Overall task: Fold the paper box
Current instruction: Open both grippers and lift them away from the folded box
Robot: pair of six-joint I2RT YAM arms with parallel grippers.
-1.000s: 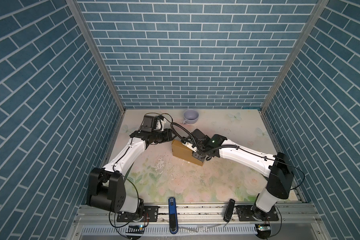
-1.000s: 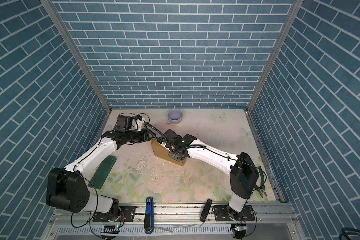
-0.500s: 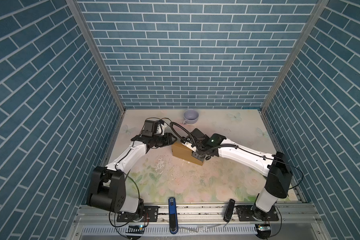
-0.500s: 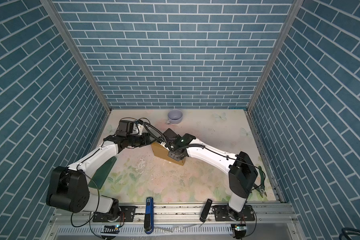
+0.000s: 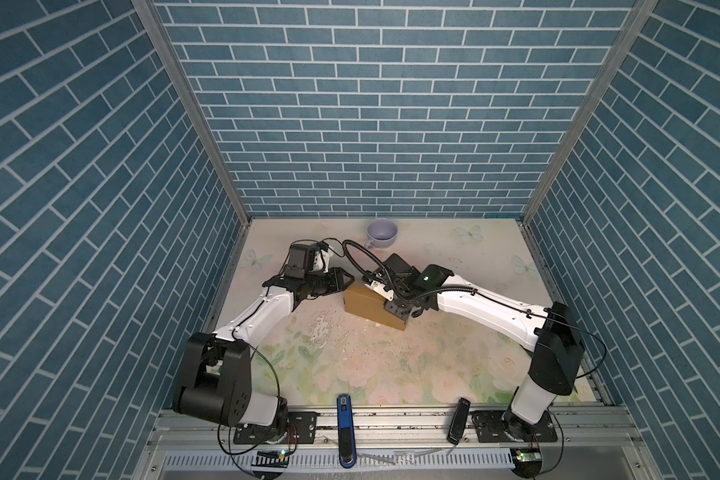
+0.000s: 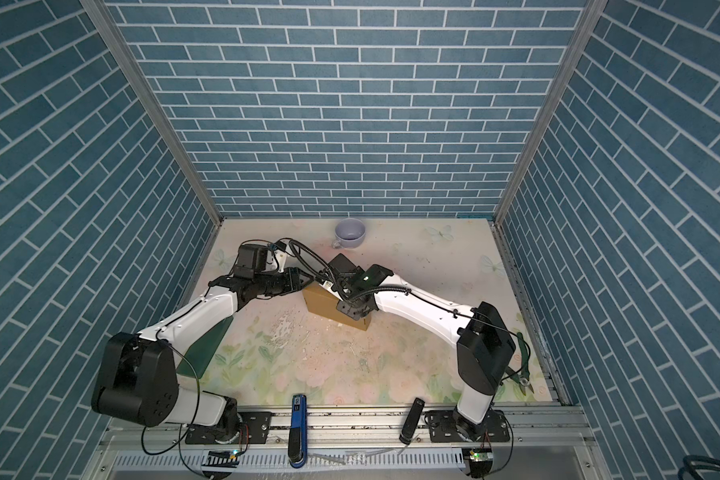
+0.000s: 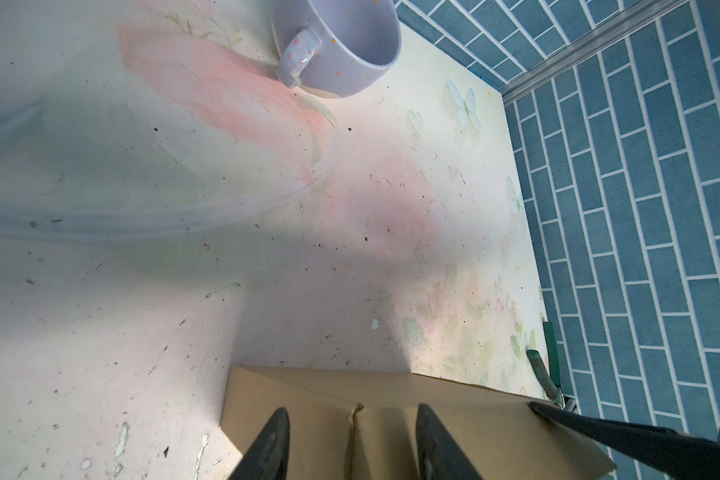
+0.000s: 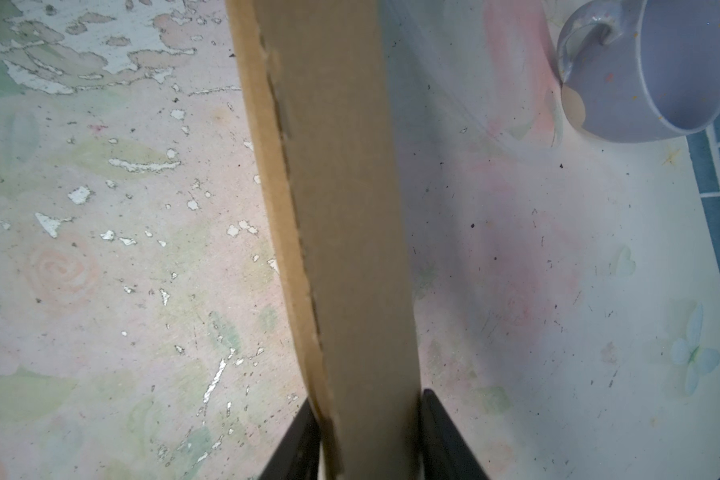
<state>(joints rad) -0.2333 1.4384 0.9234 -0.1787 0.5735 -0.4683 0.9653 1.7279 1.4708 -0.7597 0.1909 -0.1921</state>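
Table (image 5: 350,365) with the floral top is the big thing. The paper box (image 5: 364,305) stands on one long edge a bit back of the middle. Its long axis runs diagonally from back-left to front-right, with a broad face toward the front.

My left arm reaches in low from the front-left corner. My left gripper (image 7: 352,419) points at the box's back-left end, fingers parted either side of that panel's seam and holding nothing.

My right arm comes across from the front-right with the wrist tipped down over the top edge. My right gripper (image 8: 368,419) straddles the box's thickness, fingers snug on both faces.

A little mug (image 5: 382,234) sits by the back wall, apart from the box.
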